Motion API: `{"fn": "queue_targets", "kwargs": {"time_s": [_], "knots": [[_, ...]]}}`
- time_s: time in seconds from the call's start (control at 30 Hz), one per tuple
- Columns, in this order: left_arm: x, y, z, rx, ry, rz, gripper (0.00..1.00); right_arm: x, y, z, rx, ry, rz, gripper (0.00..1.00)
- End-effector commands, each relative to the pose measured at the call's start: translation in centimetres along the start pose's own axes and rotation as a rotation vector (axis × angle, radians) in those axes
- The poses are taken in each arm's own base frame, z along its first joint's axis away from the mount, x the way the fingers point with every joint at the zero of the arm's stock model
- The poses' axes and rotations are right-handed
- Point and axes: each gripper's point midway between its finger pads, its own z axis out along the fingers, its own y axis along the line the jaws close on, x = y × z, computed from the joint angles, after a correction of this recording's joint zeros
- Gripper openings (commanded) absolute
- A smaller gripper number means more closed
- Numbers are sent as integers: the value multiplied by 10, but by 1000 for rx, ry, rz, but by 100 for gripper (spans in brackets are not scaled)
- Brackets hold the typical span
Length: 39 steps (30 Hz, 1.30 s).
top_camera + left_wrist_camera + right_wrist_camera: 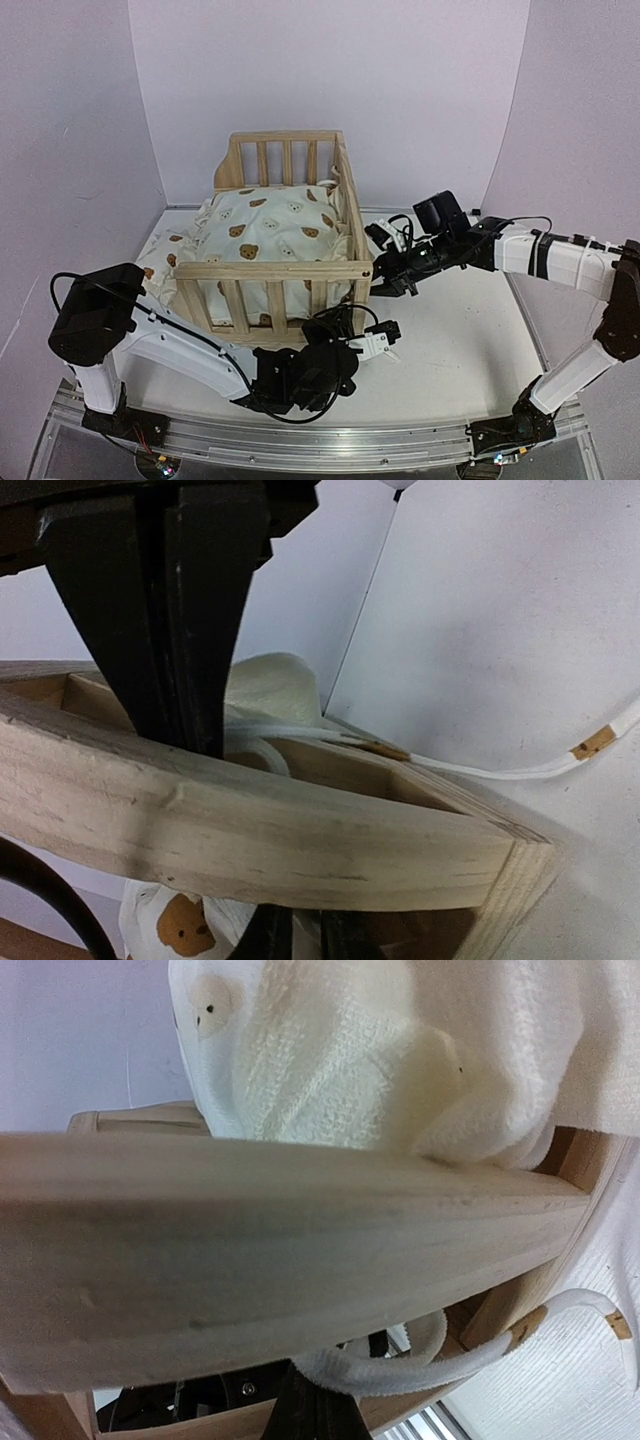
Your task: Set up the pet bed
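The pet bed's pine frame (270, 270) stands mid-table with the cream bear-print cushion (270, 225) inside it. My left gripper (340, 322) is at the frame's near right bottom corner. In the left wrist view its fingers (265, 935) reach under a wooden rail (300, 830), close together with a white tie strip between them. My right gripper (380, 282) is at the frame's right side, low down. Below the rail (250, 1260) it is shut (315, 1410) on a white tie (400, 1372). Its dark fingers (200, 610) also show in the left wrist view.
The bed sits on a white table (450, 340) between lilac walls. The tie in my right gripper has tan patches. Part of the cushion (165, 260) hangs out on the frame's left. An aluminium rail (300, 440) runs along the near edge.
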Motion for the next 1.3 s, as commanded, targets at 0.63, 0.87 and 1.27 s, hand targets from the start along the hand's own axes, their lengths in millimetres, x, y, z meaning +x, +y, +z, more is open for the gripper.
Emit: {"fn": "queue_targets", "kwargs": {"time_s": [0.63, 0.87, 1.27], "knots": [[29, 45, -27, 235, -105, -571, 0, 1, 34, 12, -130, 77, -25, 1], [31, 38, -47, 370, -177, -643, 0, 0, 33, 13, -122, 71, -26, 28], [-3, 1, -105, 909, -336, -850, 0, 11, -28, -26, 96, -58, -122, 63]]}}
